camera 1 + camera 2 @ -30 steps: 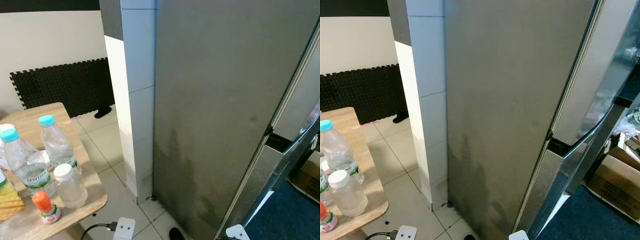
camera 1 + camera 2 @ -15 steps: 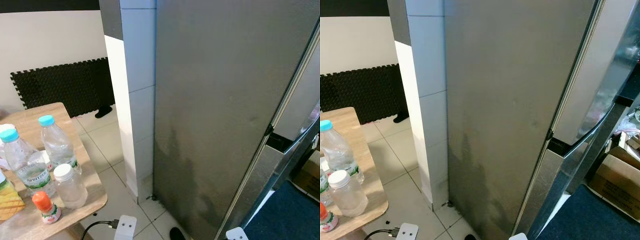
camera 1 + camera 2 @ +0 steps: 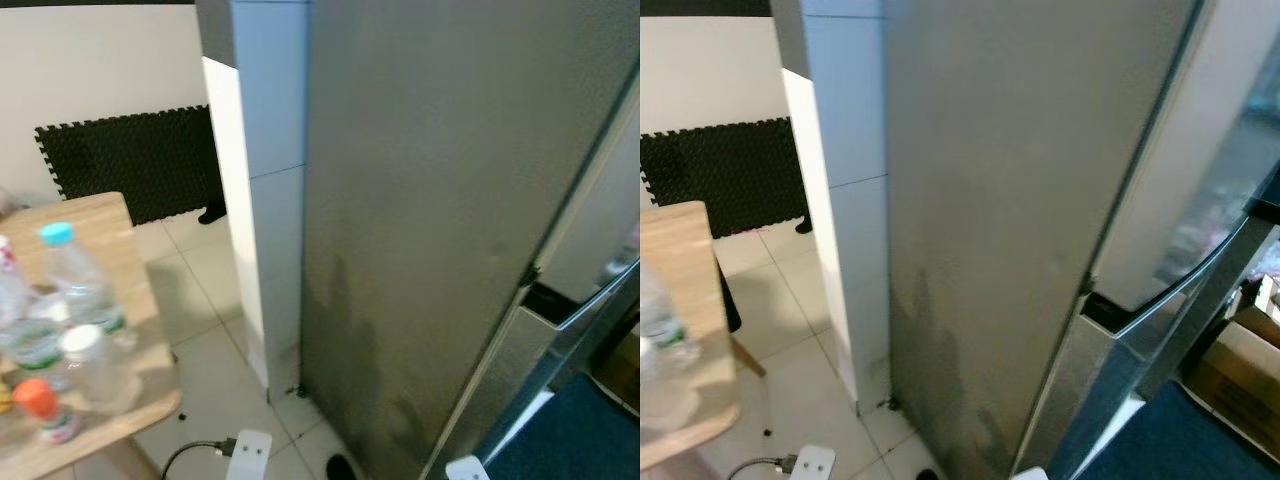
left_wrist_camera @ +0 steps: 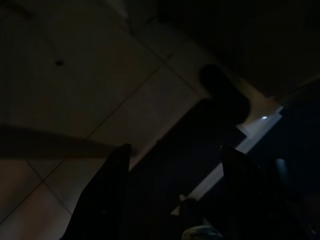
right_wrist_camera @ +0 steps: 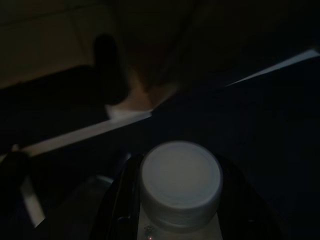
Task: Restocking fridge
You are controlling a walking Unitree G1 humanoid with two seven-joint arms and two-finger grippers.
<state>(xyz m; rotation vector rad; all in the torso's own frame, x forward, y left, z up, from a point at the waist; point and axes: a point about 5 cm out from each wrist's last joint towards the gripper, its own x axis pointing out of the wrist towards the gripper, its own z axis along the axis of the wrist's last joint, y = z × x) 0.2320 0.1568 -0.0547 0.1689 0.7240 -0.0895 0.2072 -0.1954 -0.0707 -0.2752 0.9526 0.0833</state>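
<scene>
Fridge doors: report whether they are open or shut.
Shut, as far as the head views show. Both fridge doors lie flush against the grey cabinet side, with no gap and no interior showing.

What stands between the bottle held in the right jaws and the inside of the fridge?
The white-capped bottle sits in the right gripper. The fridge's doors look closed, and its grey side wall faces the robot, so both bar the way.

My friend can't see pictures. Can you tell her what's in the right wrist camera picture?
A bottle with a white cap sits between the two black fingers of the right gripper, seen from above the cap. The picture is very dark; behind it are a dim floor and pale strips that are hard to make out.
</scene>
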